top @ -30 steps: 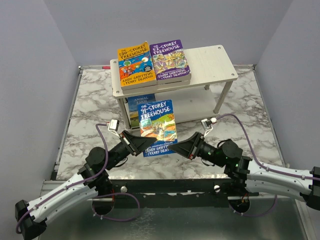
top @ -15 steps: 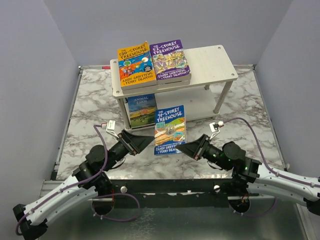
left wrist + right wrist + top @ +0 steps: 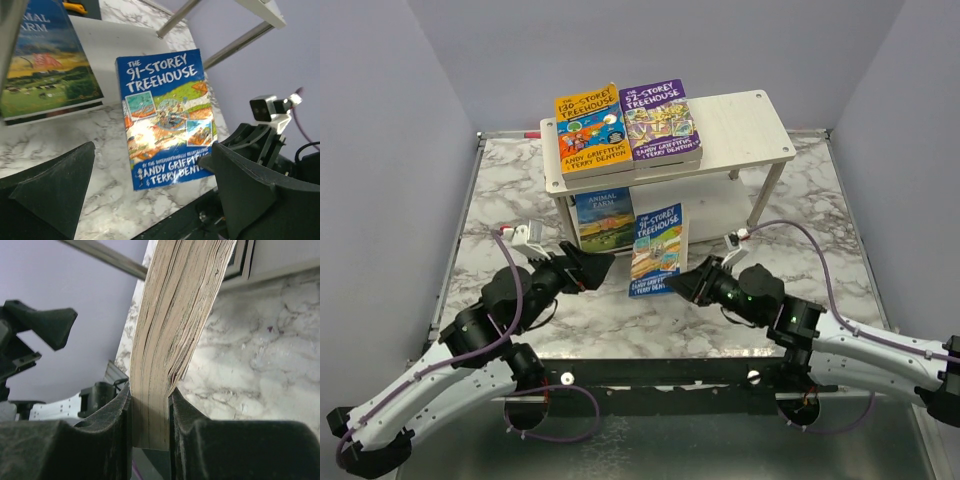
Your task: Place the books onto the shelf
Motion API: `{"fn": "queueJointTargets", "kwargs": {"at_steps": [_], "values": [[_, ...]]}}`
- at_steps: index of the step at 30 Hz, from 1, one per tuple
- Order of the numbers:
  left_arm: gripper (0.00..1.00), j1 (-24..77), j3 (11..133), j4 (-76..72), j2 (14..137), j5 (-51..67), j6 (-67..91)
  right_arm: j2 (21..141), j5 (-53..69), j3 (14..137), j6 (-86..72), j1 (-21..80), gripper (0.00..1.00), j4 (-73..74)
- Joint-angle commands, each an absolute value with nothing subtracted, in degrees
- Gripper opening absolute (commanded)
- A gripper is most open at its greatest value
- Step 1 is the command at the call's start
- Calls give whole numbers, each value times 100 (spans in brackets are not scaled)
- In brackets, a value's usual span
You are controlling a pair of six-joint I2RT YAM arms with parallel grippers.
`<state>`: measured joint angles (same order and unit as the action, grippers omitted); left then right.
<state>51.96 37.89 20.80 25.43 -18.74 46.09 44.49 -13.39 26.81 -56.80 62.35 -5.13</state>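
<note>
Pinching the blue book [image 3: 658, 252], right claw [image 3: 677, 286] stretches forward low; left claw [image 3: 595, 270] gapes.

On the shelf [image 3: 552, 185], the top board [image 3: 745, 125] is bare on its right half; the orange book [image 3: 588, 130] and purple book [image 3: 658, 120] fill its left. Below, Animal Farm [image 3: 604, 217] blocks the left, and the blue book [image 3: 657, 250], pinched upright by the right gripper [image 3: 678, 285], screens the middle. The lower board [image 3: 718, 208] is reachable on the right, up to the front leg [image 3: 765, 195]. A gap separates the wide-open left gripper [image 3: 600, 270] from the blue book.
</note>
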Motion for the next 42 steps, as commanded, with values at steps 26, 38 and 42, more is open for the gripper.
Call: {"fn": "queueJointTargets", "kwargs": {"at_steps": [26,38,42], "values": [[99,5182,4082,2840,1629,-1732,2352,9043,2062,4637,-6087,4328,1,-4815],[99,5177,3947,2761,1391,-1720,2311,10213,3162,5250,-6118,3911,1,-4974],[99,5181,3934,2760,1275,-1753,2315,10538,3317,5367,-6254,3910,1,-5154]]}}
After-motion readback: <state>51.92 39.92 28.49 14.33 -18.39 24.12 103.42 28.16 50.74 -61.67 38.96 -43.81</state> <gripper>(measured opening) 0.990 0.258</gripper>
